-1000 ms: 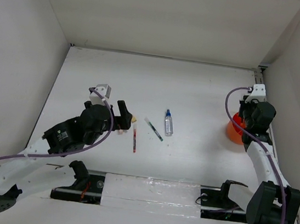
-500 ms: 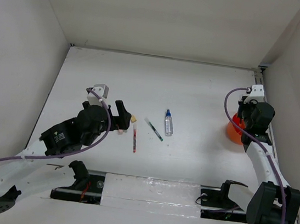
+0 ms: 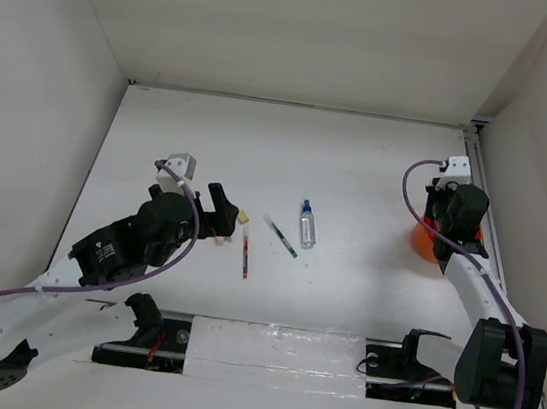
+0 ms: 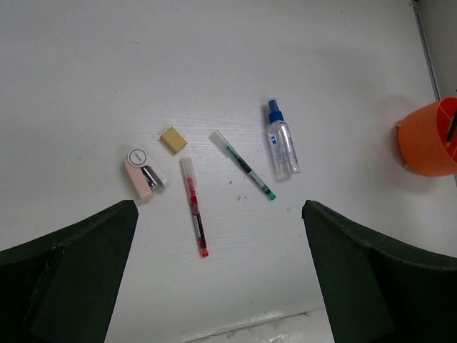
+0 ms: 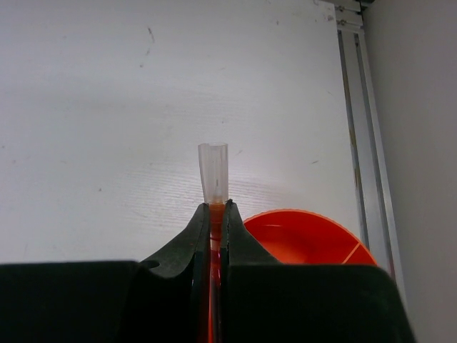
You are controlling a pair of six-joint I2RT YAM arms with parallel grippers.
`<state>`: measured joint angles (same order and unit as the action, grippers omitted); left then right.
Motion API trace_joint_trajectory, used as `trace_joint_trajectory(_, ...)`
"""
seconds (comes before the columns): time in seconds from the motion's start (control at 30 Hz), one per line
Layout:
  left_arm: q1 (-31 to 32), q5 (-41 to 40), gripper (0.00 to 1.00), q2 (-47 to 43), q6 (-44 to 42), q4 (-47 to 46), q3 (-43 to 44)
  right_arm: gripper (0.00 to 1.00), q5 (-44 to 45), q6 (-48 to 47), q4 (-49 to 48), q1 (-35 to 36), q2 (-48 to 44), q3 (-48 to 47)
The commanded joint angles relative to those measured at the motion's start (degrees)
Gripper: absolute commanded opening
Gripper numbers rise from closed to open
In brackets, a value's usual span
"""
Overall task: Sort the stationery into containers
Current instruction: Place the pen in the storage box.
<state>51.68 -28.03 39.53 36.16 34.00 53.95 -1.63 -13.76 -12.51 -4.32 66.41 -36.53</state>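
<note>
My right gripper [image 5: 215, 207] is shut on an orange pen [image 5: 213, 171] whose clear cap sticks out past the fingertips. It hangs over the orange-red cup [image 5: 303, 236], which stands at the table's right side [image 3: 426, 240]. My left gripper [image 4: 214, 214] is open and empty above the loose items: red pen [image 4: 194, 206], dark-green pen [image 4: 241, 164], blue-capped bottle [image 4: 281, 145], tan eraser cube [image 4: 173, 139] and pink-white piece [image 4: 141, 174]. In the top view the red pen [image 3: 245, 253], green pen [image 3: 280, 236] and bottle [image 3: 307, 226] lie mid-table.
A metal rail [image 5: 360, 128] runs along the table's right edge beside the cup. White walls close in the table on three sides. The table's near edge [image 4: 243, 325] lies well below the left gripper in the top view.
My right gripper with the orange pen has moved a little down over the cup. My left arm has barely moved.
</note>
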Motion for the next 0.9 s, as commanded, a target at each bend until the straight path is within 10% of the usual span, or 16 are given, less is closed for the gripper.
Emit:
trace_joint_trajectory(0.0,0.1,0.0,1.0,-1.2,-0.8,-1.7,0.4,0.0,2.0,0.5,-0.8,0.4,0.6,0.3)
trace_joint_trajectory(0.57,0.1,0.0,1.0,-1.7,-0.8,-1.7,0.4,0.07,12.8,3.5,-0.8,4.1,0.0,1.9)
trace_joint_trajectory(0.87,0.1,0.0,1.0,-1.7,-0.8,-1.7,0.4,0.4,13.3,4.0,-0.8,4.1,-0.5,2.4)
